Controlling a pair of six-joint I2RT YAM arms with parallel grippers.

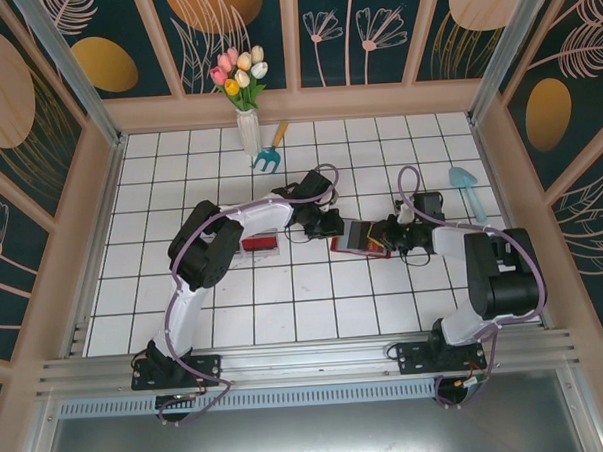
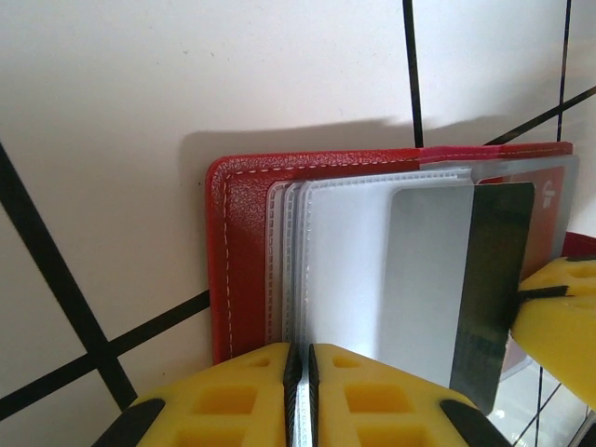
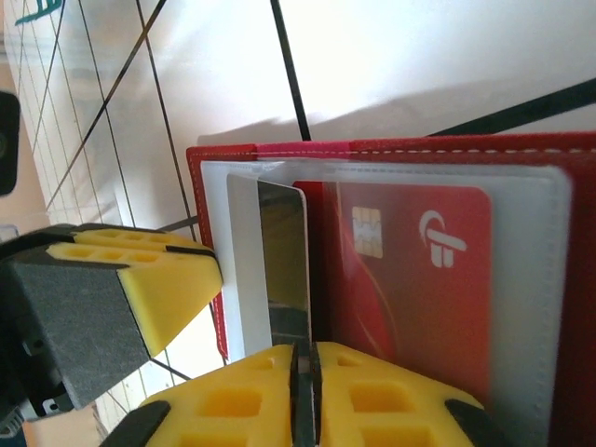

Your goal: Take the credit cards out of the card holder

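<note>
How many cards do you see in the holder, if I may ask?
2: a red card in the sleeve, a dark card beside it; more may be hidden.

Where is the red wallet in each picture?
Top external: the wallet sits just right of the picture's centre.
Left wrist: the wallet runs from centre to right edge, with its red border at left.
Right wrist: the wallet runs from centre to right edge, with its red border on top.
Shared landmark: the dark card sticking out of it, seen in both wrist views.
</note>
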